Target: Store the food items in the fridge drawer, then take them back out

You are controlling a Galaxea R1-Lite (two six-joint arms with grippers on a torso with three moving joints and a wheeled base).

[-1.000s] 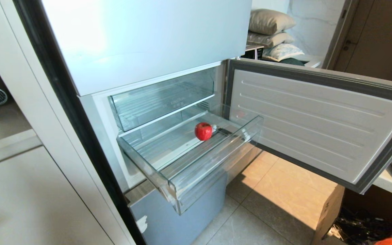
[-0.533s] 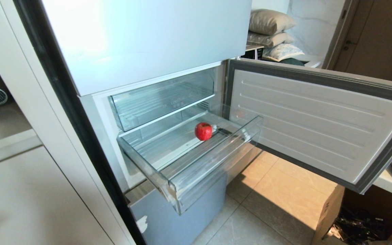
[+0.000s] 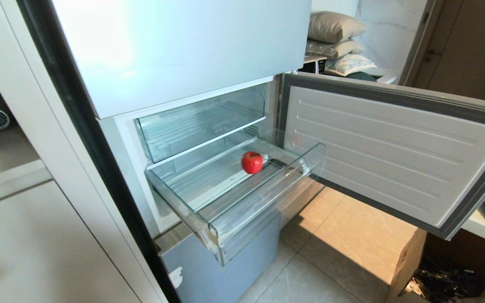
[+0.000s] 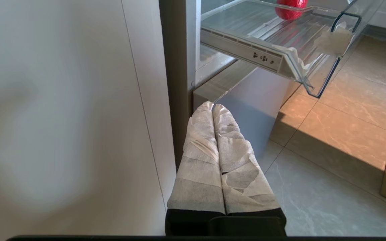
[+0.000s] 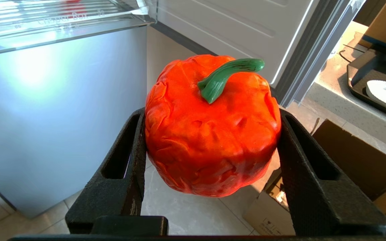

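Above the tiled floor (image 5: 186, 207), only the right wrist view shows the right tool (image 5: 209, 140) clamping the pumpkin (image 5: 209, 134).

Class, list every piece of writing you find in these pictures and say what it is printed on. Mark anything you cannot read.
"Crisper Box": embossed on the clear front wall of the fridge drawer, only partly legible.
Small embossed line on the upper clear bin: too small to read.
Black printed marks on the cardboard box: too small to read.
Nothing else carries text.
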